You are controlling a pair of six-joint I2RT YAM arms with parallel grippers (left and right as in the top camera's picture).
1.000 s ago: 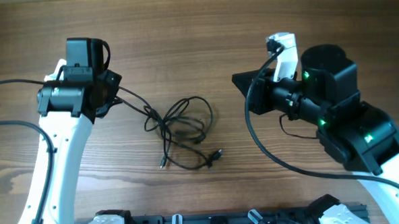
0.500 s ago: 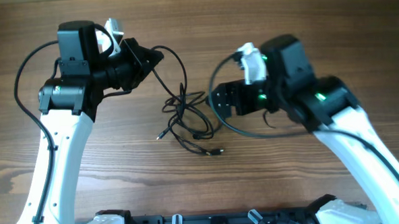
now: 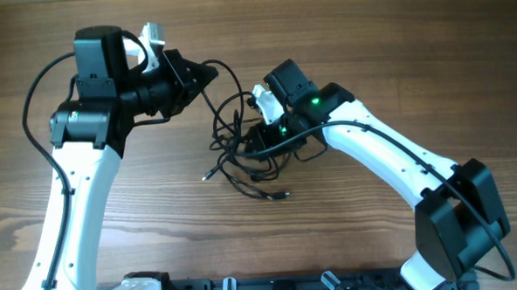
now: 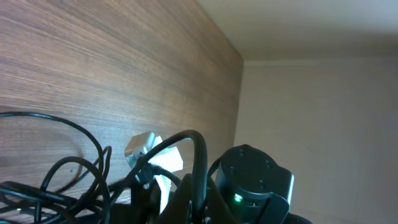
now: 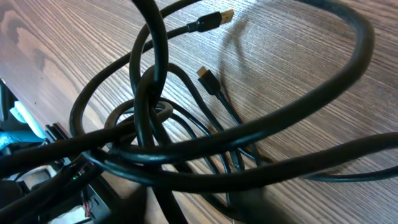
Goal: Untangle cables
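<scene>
Surface (image 3: 385, 34) was brown wood-grain, smooth, low sheen. Cables (image 5: 151, 43) were black rubbery plastic, slightly glossy. Plug tips (image 5: 225, 14) were shiny metal. Arm shells (image 3: 78, 214) were smooth glossy white plastic; housings (image 3: 97, 60) matt black.

You have a wooden table (image 3: 385, 34) lying under the left gripper (image 3: 201, 75) and the right gripper (image 3: 254, 145), brown, its grain running side to side past both of them. Along the table's near edge, well apart from either gripper and on the side of the arm bases, you see a black rail (image 3: 247, 287) carrying small white clips (image 3: 231, 286). Looking out past the left gripper, the tabletop ends at a plain beige wall (image 4: 323, 112), and a paler surface (image 4: 311, 25) meets that wall along a straight edge. At the left rim of the right wrist view sits a pale blue scrap (image 5: 9, 134), too blurred for you to name
</scene>
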